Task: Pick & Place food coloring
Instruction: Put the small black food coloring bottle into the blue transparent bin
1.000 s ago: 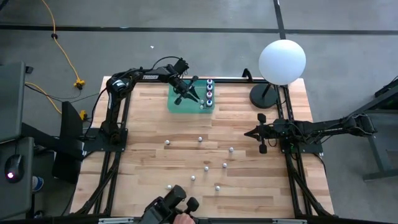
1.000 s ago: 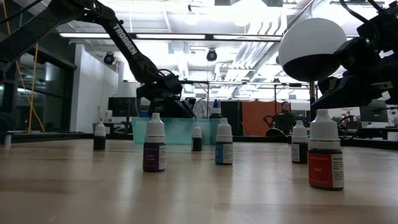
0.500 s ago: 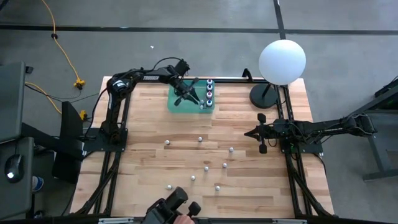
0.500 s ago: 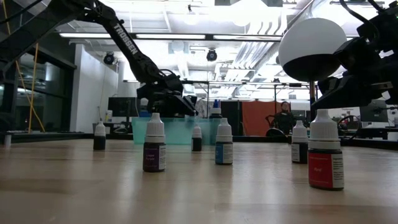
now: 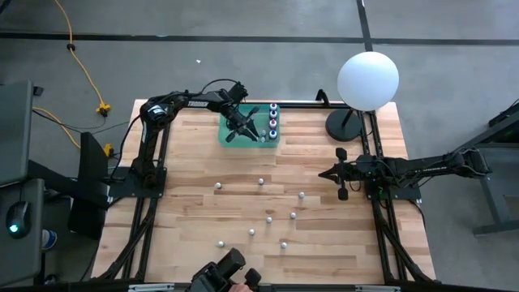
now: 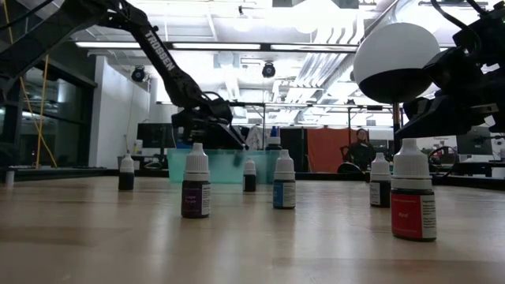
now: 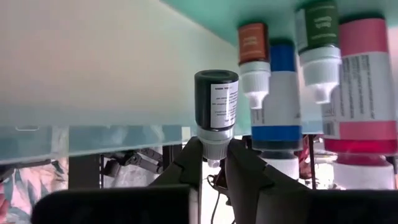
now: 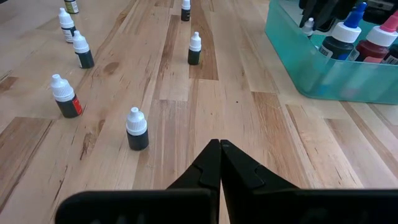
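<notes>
Comparing with a second ago, we see the left gripper point(image 5: 245, 126) has shifted a little inside the teal bin point(image 5: 229, 139), its fingers point(image 7: 189, 163) nearly closed and still pinching the white cap of 1 dark food coloring bottle point(image 7: 216, 107). We judge the drop-off is close, release pending. Its long axis runs straight out from the fingertips, cap toward them and base away, just beside 4 bottles already binned. The right gripper point(image 8: 219, 149) waits closed and empty over the worktop point(image 5: 324, 243).
</notes>
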